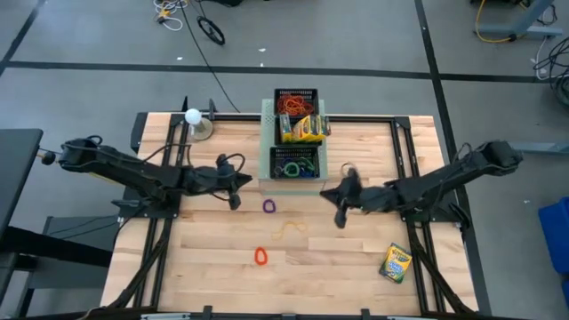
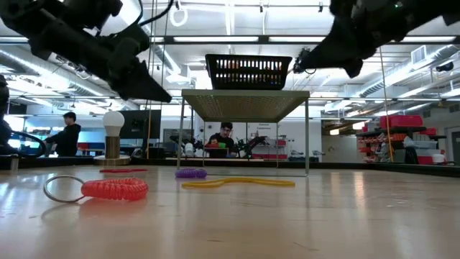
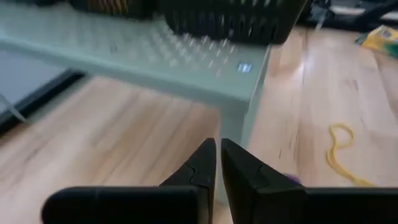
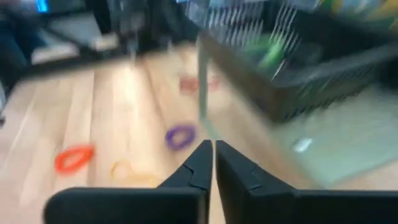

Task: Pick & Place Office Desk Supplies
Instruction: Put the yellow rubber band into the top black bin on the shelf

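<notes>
My left gripper hovers shut and holding nothing, left of the pale-green box's near corner. My right gripper is shut too, holding nothing, right of that box's near side. On the box stand three black mesh trays, the far one with orange bands and the near one with green and blue bands. Crayon boxes lie in the middle one. On the table between the grippers lie a purple band, a yellow band and an orange-red coil.
Another crayon box lies at the table's near right. A white ball on a stand sits at the far left, well left of the pale-green box. Bare wood lies along the near edge. People sit in the room behind the table.
</notes>
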Robot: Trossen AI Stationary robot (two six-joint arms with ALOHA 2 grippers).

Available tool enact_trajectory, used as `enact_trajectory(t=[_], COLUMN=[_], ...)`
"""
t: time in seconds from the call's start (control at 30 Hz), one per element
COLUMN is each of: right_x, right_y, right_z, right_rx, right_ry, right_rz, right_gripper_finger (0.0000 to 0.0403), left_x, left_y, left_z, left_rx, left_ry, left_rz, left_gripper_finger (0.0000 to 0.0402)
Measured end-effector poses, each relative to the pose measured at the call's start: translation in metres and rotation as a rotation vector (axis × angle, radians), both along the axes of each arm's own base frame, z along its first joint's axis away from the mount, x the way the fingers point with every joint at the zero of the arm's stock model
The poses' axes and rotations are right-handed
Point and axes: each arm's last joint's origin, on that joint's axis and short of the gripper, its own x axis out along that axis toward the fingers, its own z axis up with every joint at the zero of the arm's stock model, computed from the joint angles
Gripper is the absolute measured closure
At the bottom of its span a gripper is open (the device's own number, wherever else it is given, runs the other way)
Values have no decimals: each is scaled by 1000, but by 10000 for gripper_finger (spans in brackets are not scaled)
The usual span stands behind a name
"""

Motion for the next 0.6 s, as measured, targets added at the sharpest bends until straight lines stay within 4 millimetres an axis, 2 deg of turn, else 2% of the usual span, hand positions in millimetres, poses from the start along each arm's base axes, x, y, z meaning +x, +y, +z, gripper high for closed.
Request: enact_trajectory(t=[0.1,0.3,0.47,0.6], right_x=[21,69,102,121], right_y=[15,39,44,44], right_z=[-4,-8,-16,-27], right_rx=[64,52,45,50], right_ry=[109,359,547,619], right_rz=[35,99,129,131], right_gripper_finger=[342,267,213,189], left_x=[3,7,7,7], left_y=[0,-1,-1,-2], left_z=[3,3,3,3], left_rx=[42,85,87,73], left_ry=[-30,-32,-29,-32], left_rz=[-23,-59,-61,-76], left_gripper_finger=[367,367,367,367])
